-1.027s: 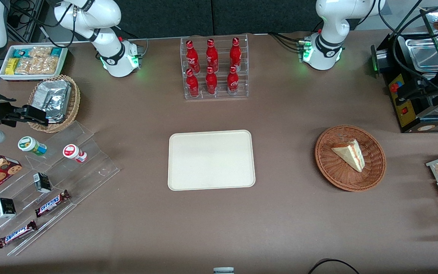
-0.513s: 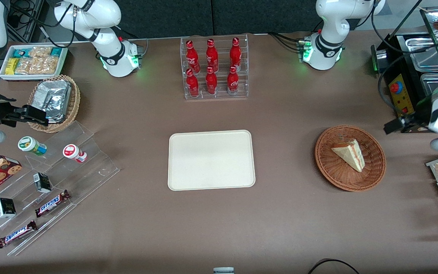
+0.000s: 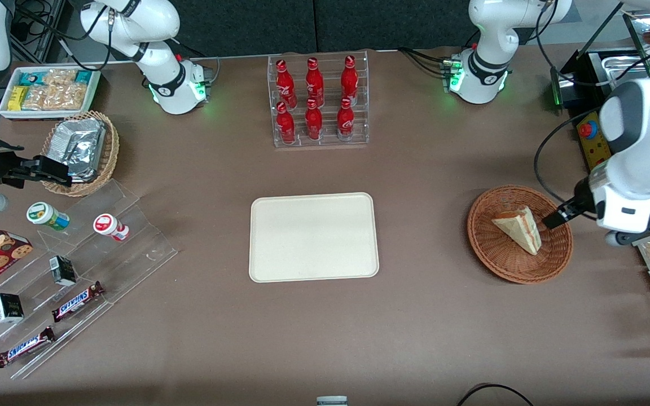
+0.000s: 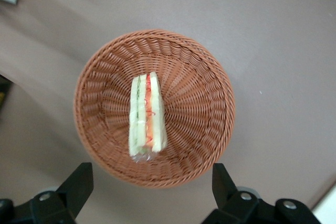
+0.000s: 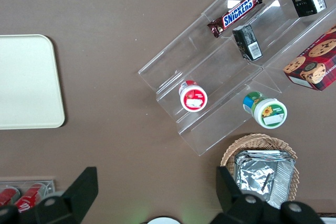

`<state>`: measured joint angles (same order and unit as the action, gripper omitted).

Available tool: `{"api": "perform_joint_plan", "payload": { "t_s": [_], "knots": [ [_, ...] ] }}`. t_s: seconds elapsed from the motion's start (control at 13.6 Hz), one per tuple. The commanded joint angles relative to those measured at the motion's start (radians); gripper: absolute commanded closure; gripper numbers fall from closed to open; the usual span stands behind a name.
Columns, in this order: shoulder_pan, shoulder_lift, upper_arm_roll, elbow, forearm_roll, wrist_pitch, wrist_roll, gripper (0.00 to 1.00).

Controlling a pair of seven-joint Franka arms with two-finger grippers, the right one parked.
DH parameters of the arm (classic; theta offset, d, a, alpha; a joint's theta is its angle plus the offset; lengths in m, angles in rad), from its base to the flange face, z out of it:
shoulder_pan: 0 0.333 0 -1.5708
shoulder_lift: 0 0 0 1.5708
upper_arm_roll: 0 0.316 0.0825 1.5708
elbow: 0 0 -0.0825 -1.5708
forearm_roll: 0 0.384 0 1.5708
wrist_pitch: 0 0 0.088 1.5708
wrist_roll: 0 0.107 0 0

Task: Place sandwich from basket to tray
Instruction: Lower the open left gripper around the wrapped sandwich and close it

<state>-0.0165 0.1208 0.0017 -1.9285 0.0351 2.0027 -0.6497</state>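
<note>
Brown tabletop fills my front view, with the cream tray [image 3: 313, 237] bare at its middle and the basket [image 3: 520, 233] toward the working arm's end. Within the last second my gripper [image 4: 152, 187] has swung in over the basket, fingers [image 4: 79, 182] spread wide and holding nothing. The sandwich [image 4: 147, 117] lies in the basket on edge, filling upward. Height above it is hard to judge; I think descent comes next.
</note>
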Motion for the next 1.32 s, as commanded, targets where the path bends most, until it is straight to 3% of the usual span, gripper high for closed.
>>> {"api": "perform_joint_plan", "payload": {
  "t_s": [0.0,0.29,1.25],
  "knots": [
    [-0.003,-0.027,0.001,-0.13,0.002,0.138,-0.102,0.0],
    [-0.002,-0.036,0.001,-0.306,0.003,0.361,-0.136,0.0],
    [0.009,-0.02,0.006,-0.51,0.006,0.639,-0.182,0.0]
  ]
}}
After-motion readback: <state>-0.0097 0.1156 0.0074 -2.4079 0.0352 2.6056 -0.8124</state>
